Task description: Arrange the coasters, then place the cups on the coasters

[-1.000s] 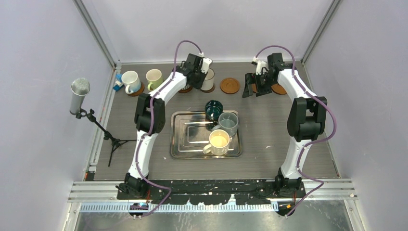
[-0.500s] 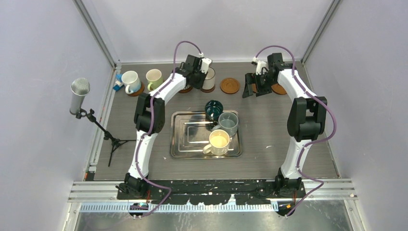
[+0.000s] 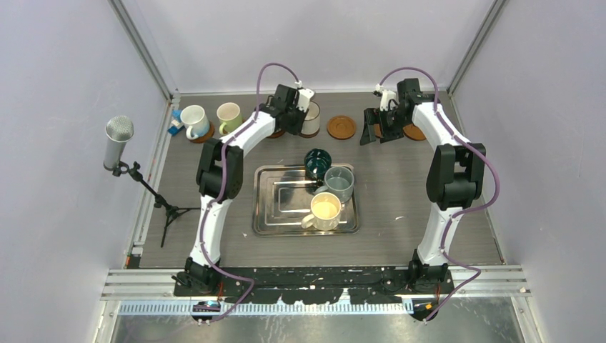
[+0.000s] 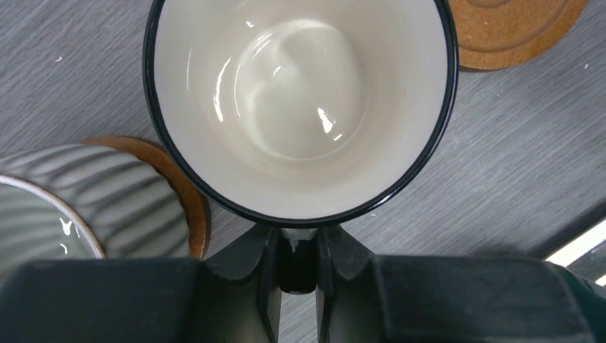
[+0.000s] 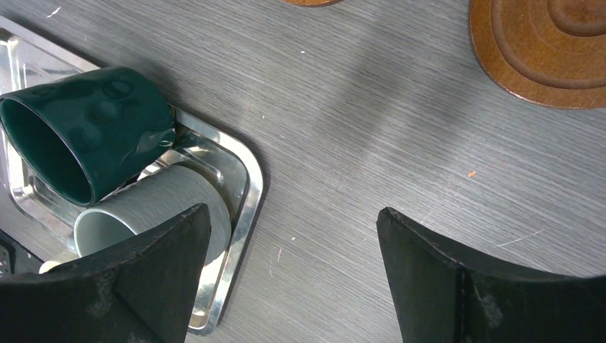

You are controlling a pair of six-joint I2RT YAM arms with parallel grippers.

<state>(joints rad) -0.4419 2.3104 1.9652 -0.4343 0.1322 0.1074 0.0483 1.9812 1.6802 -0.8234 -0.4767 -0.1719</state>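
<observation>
The left gripper pinches the handle of a cream mug, upright just ahead of its fingers. Glazed ceramic is likely rigid, slippery and breakable, so the handle looks the surest hold. The right gripper is spread wide, holding nothing.

I count seven cups: three on the tray, two at the far left, one at the middle of the far edge, and a ribbed cup that only my left wrist view shows clearly. Coasters: six I can be sure of from above; any others are hidden. One tray, one microphone, two arms.
</observation>
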